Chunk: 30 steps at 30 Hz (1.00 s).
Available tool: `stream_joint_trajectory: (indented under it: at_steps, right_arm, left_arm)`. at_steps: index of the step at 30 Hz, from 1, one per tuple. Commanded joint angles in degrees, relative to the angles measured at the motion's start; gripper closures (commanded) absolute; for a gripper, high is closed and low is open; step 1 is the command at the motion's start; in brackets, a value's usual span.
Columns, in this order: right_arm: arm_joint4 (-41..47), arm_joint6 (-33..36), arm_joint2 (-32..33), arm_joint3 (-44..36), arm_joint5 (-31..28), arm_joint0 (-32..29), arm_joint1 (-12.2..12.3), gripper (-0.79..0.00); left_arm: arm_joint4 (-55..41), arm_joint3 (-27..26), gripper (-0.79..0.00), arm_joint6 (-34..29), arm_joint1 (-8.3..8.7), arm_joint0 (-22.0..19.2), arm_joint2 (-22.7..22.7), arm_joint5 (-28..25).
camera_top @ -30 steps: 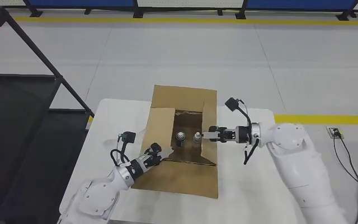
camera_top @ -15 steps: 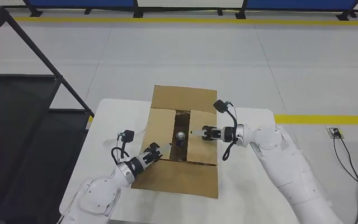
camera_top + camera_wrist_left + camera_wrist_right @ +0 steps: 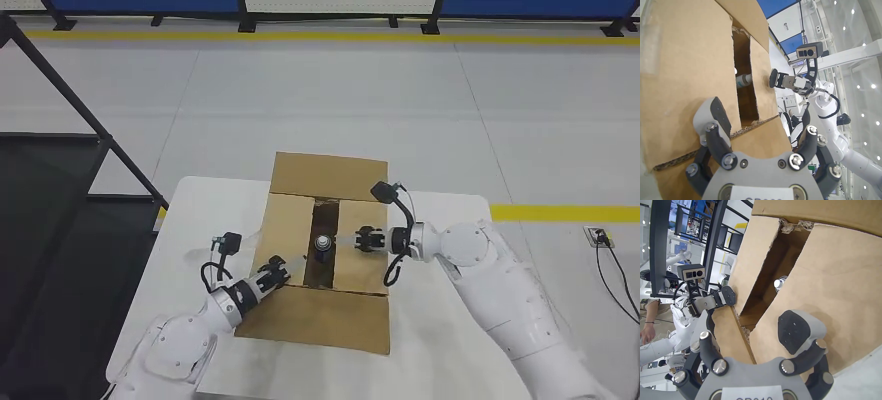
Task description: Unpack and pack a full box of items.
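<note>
Fingers spread and empty, the right gripper [image 3: 362, 240] is pressing a flap [image 3: 362, 262] of the brown cardboard box [image 3: 325, 320] over a small capped bottle [image 3: 323, 246]; the left gripper [image 3: 277, 268], open too, is bracing.

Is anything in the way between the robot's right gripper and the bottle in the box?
Yes. The right flap of the cardboard box is folded nearly flat under the right gripper, covering that side. The bottle peeks through the narrow gap between that flap and the left flap.

Robotics test hall: grey floor with yellow lane tape [image 3: 300, 36], blue barrier panels [image 3: 140, 5], black steel racking [image 3: 658, 247], high ceiling spotlights [image 3: 844, 28], another white robot [image 3: 678, 256] behind.
</note>
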Motion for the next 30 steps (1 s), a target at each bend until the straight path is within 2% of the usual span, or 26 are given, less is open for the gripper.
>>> stream_joint_trajectory:
  at_steps: [1, 8, 14, 18, 22, 27, 30]
  right_arm:
    - [0.0, 0.0, 0.1, 0.0, -0.2, 0.0, 0.0, -0.785]
    - [0.6, -0.3, 2.6, -3.2, -1.5, -1.1, 0.9, -0.785]
    - [-0.2, 0.0, 5.9, -9.1, -0.6, -3.4, 2.1, -0.785]
    - [-0.7, 0.9, 7.5, -11.7, 0.5, -4.0, 2.8, -0.785]
    - [-4.0, 1.7, 9.6, -14.0, 3.3, -4.6, 3.6, -0.785]
    - [-4.0, 1.7, 9.6, -14.0, 3.3, -4.6, 3.6, -0.785]
    - [-4.0, 1.7, 9.6, -14.0, 3.3, -4.6, 3.6, -0.785]
  left_arm:
    - [0.1, -0.1, -0.785, 0.1, 0.0, 0.0, 0.0, 0.0]
    - [-1.3, -3.2, -0.785, 0.1, 0.3, 1.4, -2.2, -0.8]
    - [-3.8, -8.6, -0.785, -1.1, 0.96, 4.2, -7.0, -2.3]
    - [-7.3, -12.5, -0.785, -2.5, 1.59, 7.2, -12.6, -3.4]
    - [-12.1, -13.8, -0.785, -5.3, 2.33, 11.1, -20.1, -5.1]
    - [-17.5, -12.1, -0.785, -11.6, 3.31, 16.1, -29.8, -6.9]
    - [-19.3, -9.5, -0.785, -13.5, 3.6, 17.4, -32.0, -6.6]
